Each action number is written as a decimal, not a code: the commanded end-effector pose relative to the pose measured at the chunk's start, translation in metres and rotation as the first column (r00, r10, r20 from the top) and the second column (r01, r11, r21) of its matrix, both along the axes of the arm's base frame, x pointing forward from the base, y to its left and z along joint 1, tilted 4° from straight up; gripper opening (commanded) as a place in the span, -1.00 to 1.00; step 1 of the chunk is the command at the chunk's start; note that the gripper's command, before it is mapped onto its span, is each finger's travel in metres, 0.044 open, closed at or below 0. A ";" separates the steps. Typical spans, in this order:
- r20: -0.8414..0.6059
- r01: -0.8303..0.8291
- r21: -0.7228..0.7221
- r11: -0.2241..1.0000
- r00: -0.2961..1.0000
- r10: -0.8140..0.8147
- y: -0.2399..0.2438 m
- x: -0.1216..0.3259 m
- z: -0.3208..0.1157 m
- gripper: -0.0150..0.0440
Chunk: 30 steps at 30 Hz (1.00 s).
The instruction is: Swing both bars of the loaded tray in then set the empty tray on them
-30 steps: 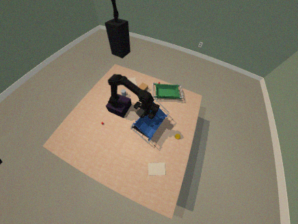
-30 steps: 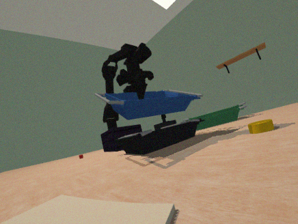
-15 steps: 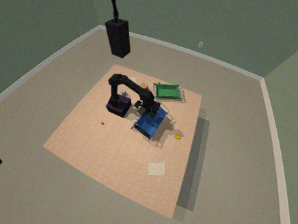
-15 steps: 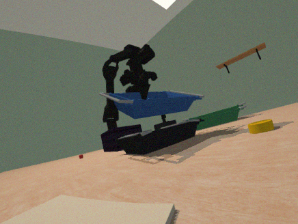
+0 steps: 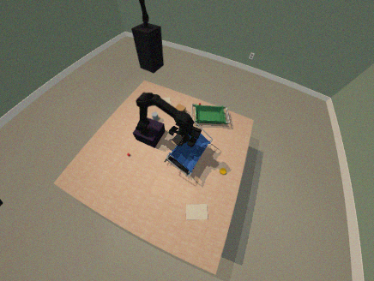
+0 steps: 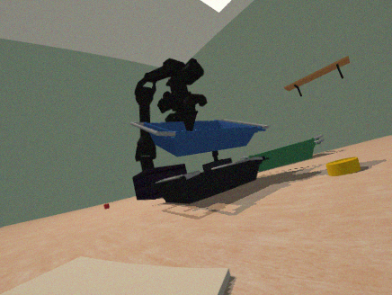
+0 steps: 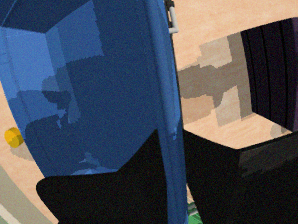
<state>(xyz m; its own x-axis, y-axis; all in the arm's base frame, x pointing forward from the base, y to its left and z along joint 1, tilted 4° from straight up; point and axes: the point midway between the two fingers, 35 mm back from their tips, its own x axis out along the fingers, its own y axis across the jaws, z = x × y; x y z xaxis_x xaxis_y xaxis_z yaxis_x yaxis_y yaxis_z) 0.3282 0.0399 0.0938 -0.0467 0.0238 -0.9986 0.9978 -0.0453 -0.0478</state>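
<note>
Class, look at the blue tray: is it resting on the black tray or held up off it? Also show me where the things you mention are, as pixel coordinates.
Held up: the exterior view shows a gap between the blue tray (image 5: 191, 153) (image 6: 204, 140) (image 7: 120, 100) and the black tray (image 5: 177, 164) (image 6: 216, 180) below.

The arm (image 5: 165, 104) (image 6: 155, 76) arches up and over, its fingers (image 5: 189, 143) (image 6: 190, 123) pointing down, nearly closed.

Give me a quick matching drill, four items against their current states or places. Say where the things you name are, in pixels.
1. blue tray (image 5: 191, 154) (image 6: 204, 140) (image 7: 115, 90)
2. black tray (image 5: 177, 164) (image 6: 216, 180)
3. green tray (image 5: 211, 115) (image 6: 288, 155)
4. claw (image 5: 187, 138) (image 6: 191, 128) (image 7: 165, 132)

A. shut on a tray's wall
B. standing on the table, beneath another tray
C. held up in the air
D. on the table, off to one side of the other two trays

Pairs: 1-C, 2-B, 3-D, 4-A
</note>
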 end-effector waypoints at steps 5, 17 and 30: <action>0.015 0.004 0.003 1.000 1.000 -0.004 0.001 0.001 0.003 -0.49; 0.015 0.004 0.003 1.000 1.000 -0.004 0.001 0.002 0.003 -0.49; 0.015 0.004 0.003 1.000 1.000 -0.004 0.002 0.001 -0.014 -0.49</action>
<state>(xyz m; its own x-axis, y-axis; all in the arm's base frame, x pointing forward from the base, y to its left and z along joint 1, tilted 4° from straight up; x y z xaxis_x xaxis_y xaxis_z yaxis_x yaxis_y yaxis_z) 0.3266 0.0408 0.0813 -0.0500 0.0233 -0.9985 0.9977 -0.0451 -0.0510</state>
